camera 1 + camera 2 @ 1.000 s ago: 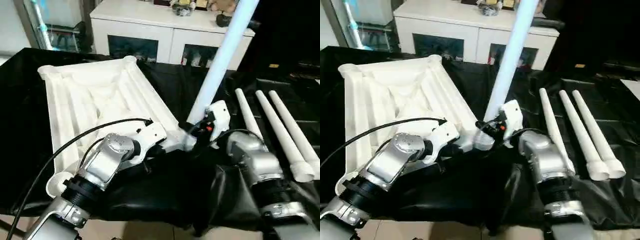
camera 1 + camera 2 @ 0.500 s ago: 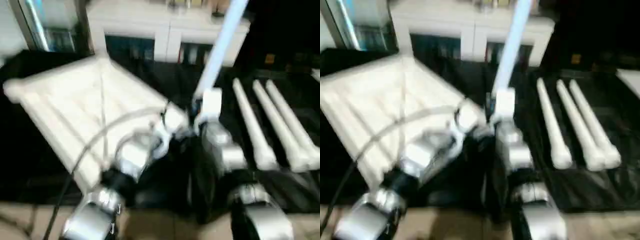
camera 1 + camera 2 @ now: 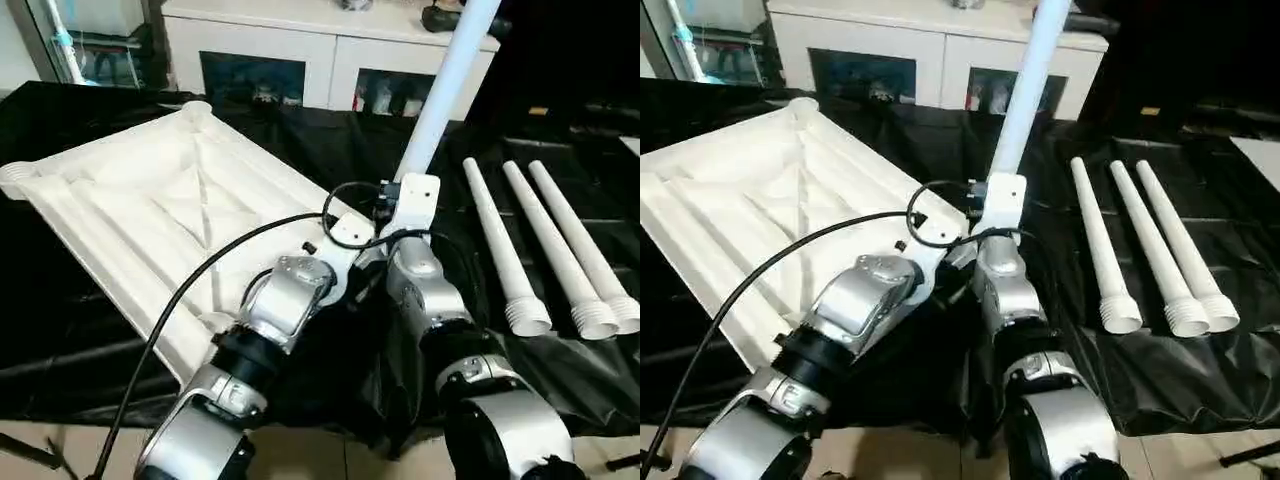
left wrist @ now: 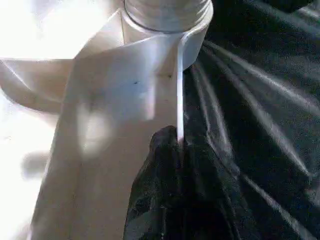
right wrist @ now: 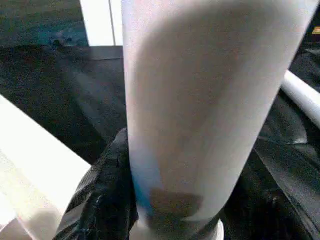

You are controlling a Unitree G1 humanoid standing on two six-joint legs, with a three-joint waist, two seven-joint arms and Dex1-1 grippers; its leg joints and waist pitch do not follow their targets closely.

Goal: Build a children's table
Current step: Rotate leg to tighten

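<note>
Currently: right tool (image 5: pixel 165 210) clamps upright leg (image 3: pixel 440 95) in tabletop (image 3: pixel 150 215) near-right corner socket (image 4: pixel 167 15); left tool (image 4: pixel 175 150) pinches tabletop rim. Keep leg vertical, press straight down. Three legs (image 3: pixel 545 245) lie right.

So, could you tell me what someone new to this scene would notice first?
Most striking is the white leg standing up from the near corner of the upturned tabletop, with the right gripper closed around its base. The left gripper pinches the tabletop's rim beside that corner. Three more legs lie side by side on the black cloth to the right.
</note>
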